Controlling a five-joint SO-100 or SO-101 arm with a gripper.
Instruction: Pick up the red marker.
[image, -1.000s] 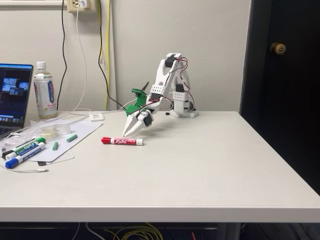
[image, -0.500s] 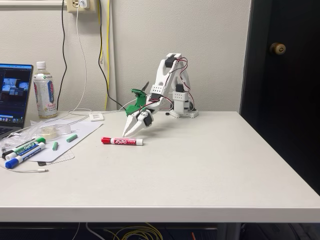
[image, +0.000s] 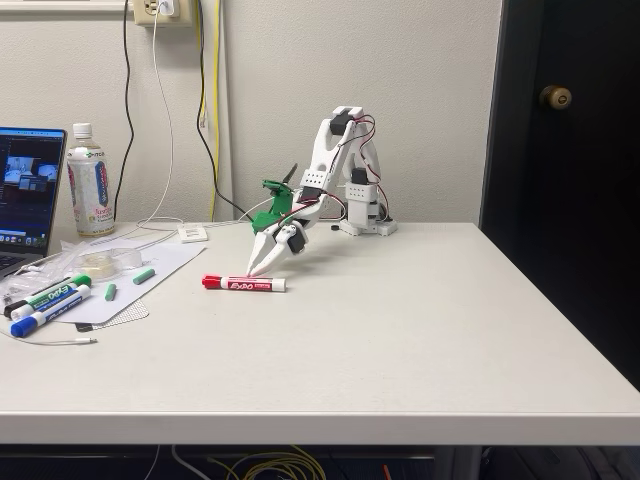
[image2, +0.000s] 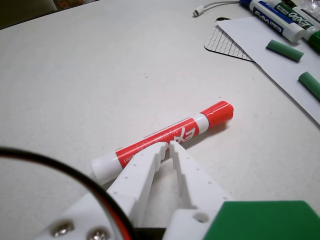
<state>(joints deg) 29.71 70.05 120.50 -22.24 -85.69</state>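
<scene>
The red marker (image: 244, 284) lies flat on the white table (image: 400, 340), to the left of the middle in the fixed view, with its red cap at the left end and its white end at the right. The gripper (image: 252, 271) points down and to the left, with its tips just above the far side of the marker, close to the barrel's middle.

The wrist view gives what the fixed view cannot: the two white fingers (image2: 135, 172) stand nearly together, with a narrow slit between them, and the gripper (image2: 167, 145) has its tips at the edge of the marker (image2: 165, 138), on the label (if they touch the barrel or not, I cannot tell). Nothing is between the fingers.

The fixed view shows the wider scene. At the far left are a laptop (image: 28, 190) and a bottle (image: 89, 182). Nearer, on a paper sheet (image: 130, 285), lie a green marker (image: 52, 294) and a blue marker (image: 44, 313). The arm's base (image: 366, 215) stands at the far edge of the table, by the wall.
</scene>
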